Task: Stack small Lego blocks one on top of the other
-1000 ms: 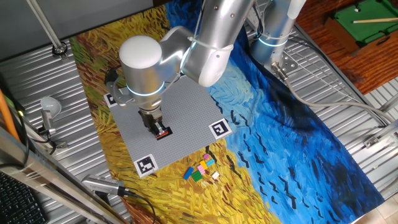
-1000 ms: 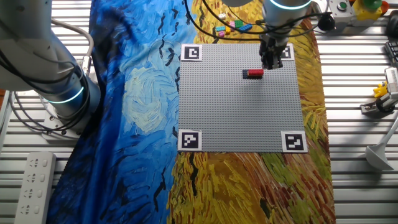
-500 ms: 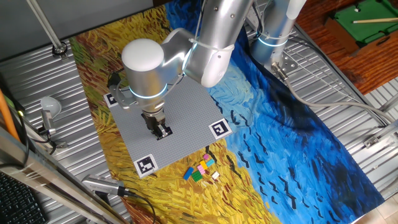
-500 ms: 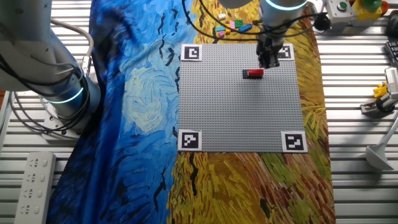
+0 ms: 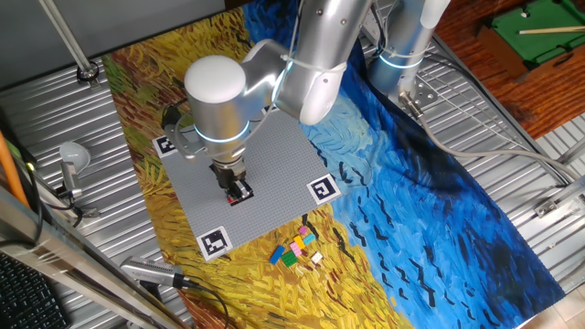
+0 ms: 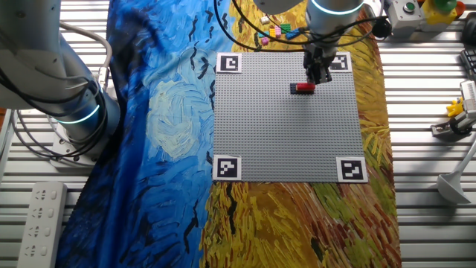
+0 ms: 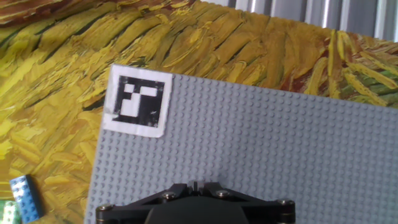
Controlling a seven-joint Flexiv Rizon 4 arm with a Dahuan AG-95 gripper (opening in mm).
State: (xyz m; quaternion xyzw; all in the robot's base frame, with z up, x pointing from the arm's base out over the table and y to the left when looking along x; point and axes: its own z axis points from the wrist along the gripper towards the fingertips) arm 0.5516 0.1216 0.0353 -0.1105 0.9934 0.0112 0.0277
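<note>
A small red Lego brick (image 6: 302, 88) sits on the grey studded baseplate (image 6: 282, 141) near its far edge; it also shows in both fixed views (image 5: 241, 195). My gripper (image 6: 319, 76) hangs just beside and above the red brick, fingers pointing down (image 5: 234, 185). In the hand view the fingertips (image 7: 198, 184) are pressed together with nothing visible between them, over bare baseplate (image 7: 280, 143). A pile of loose small bricks (image 5: 294, 249) in yellow, pink, green and white lies on the cloth off the baseplate. A blue brick (image 7: 26, 198) shows at the lower left of the hand view.
Black-and-white square markers (image 6: 230, 63) sit at the baseplate corners, one in the hand view (image 7: 138, 99). A painted cloth (image 6: 156, 134) covers the table. A second arm base (image 6: 59, 89) stands at the left. Small tools (image 6: 457, 115) lie at the right.
The gripper has shifted a little sideways along the baseplate's far edge, closer to the red brick. The red brick has stayed in place.
</note>
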